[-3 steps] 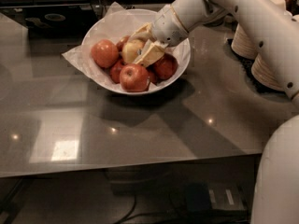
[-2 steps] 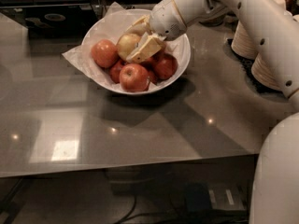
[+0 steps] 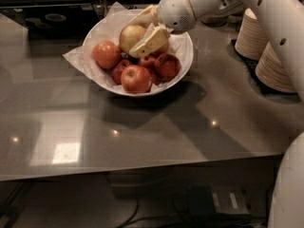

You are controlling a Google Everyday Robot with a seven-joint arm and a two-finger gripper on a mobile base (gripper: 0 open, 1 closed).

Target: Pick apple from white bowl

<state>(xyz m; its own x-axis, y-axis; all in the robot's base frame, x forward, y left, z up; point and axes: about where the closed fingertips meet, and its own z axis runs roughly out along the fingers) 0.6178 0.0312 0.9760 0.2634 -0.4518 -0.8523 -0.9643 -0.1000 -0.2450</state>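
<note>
Judging by how things lie, the pick is about half done: the gripper (image 3: 134, 37) has reached into the white bowl (image 3: 188, 56) and looks clenched on the yellow-green apple (image 3: 128, 34), but the fruit has not left the bowl. The apple sits toward the back of the bowl, just above the deep red apples (image 3: 136, 78) and just right of the orange-red apple (image 3: 106, 54). Whether it rests on its neighbours or hangs free of them cannot be told. One pale finger runs along the apple's lower right side and the other lies over its top, so the fruit is between the two, touching both as far as can be seen. What is left is to raise it over the rim and the crinkled paper liner (image 3: 72, 59), away from the grey countertop (image 3: 142, 141).
</note>
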